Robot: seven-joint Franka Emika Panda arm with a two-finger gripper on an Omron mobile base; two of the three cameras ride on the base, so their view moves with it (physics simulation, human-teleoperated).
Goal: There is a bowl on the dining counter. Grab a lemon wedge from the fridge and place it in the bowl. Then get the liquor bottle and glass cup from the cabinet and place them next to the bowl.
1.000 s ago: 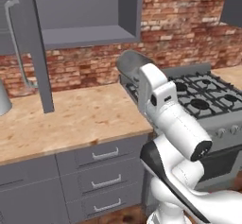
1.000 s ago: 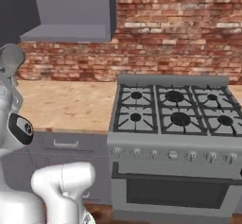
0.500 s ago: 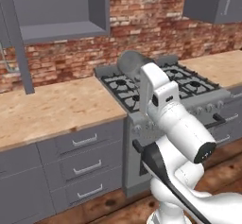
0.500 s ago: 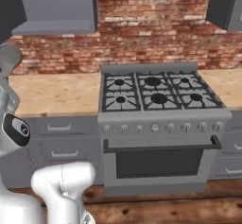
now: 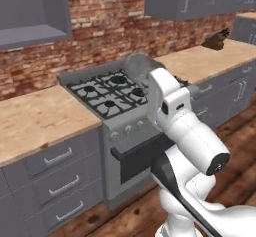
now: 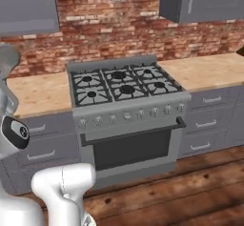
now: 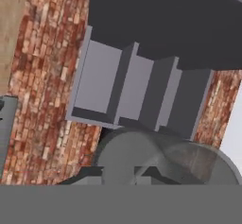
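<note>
Grey glass (image 7: 160, 159) at 6 o'clock in hand view | clamped by end effector (image 7: 120, 175) | stove (image 6: 125, 89) dead ahead | brick wall (image 6: 109, 15) at 12

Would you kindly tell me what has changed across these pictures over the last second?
The base has driven on, so the whole scene has shifted: the stove, earlier off to the right, now sits central in both base views, and a further counter stretch with a knife block has come into view. The end effector stays closed on a grey glass cup, arm posture unchanged. Nothing was let go.
</note>
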